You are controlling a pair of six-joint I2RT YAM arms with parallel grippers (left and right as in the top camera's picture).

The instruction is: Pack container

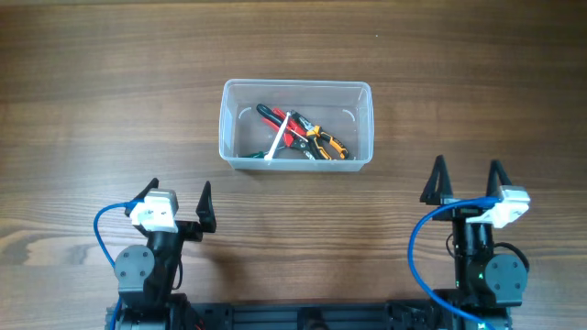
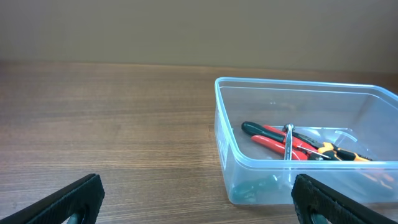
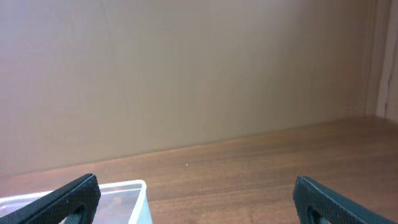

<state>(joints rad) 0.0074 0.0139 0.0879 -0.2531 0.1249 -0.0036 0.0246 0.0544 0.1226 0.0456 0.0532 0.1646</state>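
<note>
Woodgrain brown surface (image 1: 83, 73) under everything. Low at the left, black two-finger left end effector (image 1: 179, 191): splayed wide, gripping nothing, well short of the clear translucent plastic rectangular container (image 1: 293, 84). Seen from the left wrist, that container ahead and off to the right, its near wall just beyond the fingertip (image 2: 323, 196) on the view's right. At centre, farther up the surface than both arms, container upright and open-topped, long side facing the arms. Inside, heaped together: red-handled pliers (image 1: 278, 119), thin white stick-like tool (image 1: 279, 140) lying across them, orange-and-black-handled pliers (image 1: 330, 143) toward the right end. Low at the right, black two-finger right end effector (image 1: 467, 170): likewise spread wide with nothing between the fingers, nearer the container's right end yet clearly apart from it. From the right wrist, only a rounded corner of the container visible, low at the view's left.
</note>
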